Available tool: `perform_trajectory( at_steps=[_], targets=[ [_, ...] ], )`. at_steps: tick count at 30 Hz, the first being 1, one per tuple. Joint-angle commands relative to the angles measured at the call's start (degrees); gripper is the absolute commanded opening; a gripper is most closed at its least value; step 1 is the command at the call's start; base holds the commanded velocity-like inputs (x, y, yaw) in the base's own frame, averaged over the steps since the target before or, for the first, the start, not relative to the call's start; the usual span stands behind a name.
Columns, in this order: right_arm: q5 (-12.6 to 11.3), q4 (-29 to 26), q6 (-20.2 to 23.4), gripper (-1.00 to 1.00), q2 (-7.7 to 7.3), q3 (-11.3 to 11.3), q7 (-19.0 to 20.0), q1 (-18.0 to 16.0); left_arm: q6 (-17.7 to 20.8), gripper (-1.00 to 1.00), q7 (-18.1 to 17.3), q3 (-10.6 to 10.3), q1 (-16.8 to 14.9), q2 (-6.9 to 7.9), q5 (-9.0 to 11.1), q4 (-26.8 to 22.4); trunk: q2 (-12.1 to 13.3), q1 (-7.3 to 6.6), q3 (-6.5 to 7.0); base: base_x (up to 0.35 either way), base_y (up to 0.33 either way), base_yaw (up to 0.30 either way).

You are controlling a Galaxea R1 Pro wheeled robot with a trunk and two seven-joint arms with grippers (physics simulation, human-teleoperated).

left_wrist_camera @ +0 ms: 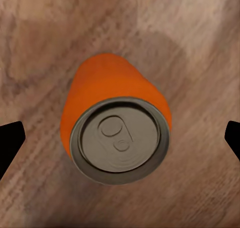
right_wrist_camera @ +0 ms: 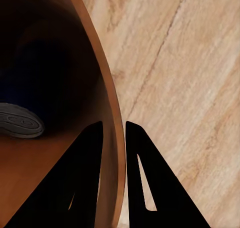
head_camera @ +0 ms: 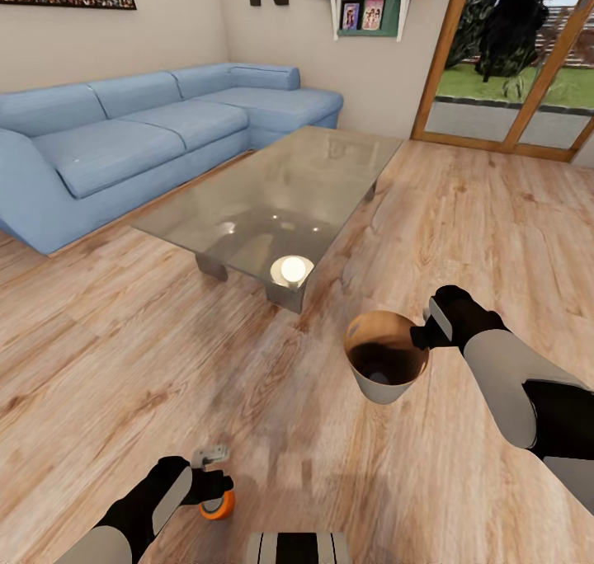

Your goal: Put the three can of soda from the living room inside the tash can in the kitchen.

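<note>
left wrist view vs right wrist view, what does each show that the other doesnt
Left wrist view: an orange soda can standing upright on the wood floor, grey top facing the camera, between the spread left gripper fingertips, which don't touch it.

Right wrist view: the brown bin, its wall pinched between the right gripper fingers, one inside and one outside. A grey can top lies down in the bin's dark inside.

Both: black gripper fingers and wood plank floor below.

Two soda cans show: one orange can on the floor, one grey can top inside the single brown trash can. One sofa, one glass table, two grippers.
</note>
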Motion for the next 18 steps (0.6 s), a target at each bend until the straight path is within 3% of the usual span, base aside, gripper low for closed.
perform_trajectory(
  at_steps=[1, 8, 18],
  targets=[
    [-0.5, 0.0, 0.0, -1.00, 0.01, -0.1, 0.2, 0.0, 0.0, 1.00, 0.0, 0.0, 0.0, 0.00, 0.0, 0.0, 0.0, -0.01, 0.01, 0.000, 0.000, 0.000],
    [-0.5, 0.0, 0.0, -1.00, 0.01, -0.2, 0.2, 0.0, 0.0, 1.00, 0.0, 0.1, 0.0, -0.01, 0.0, 0.2, 0.0, -0.01, 0.01, 0.000, 0.000, 0.000],
    [-0.5, 0.0, 0.0, -1.00, 0.01, -0.2, 0.2, 0.0, -0.1, 1.00, 0.0, 0.1, 0.0, -0.01, 0.0, -0.1, -0.1, 0.20, -1.77, 0.000, 0.000, 0.000]
  ],
)
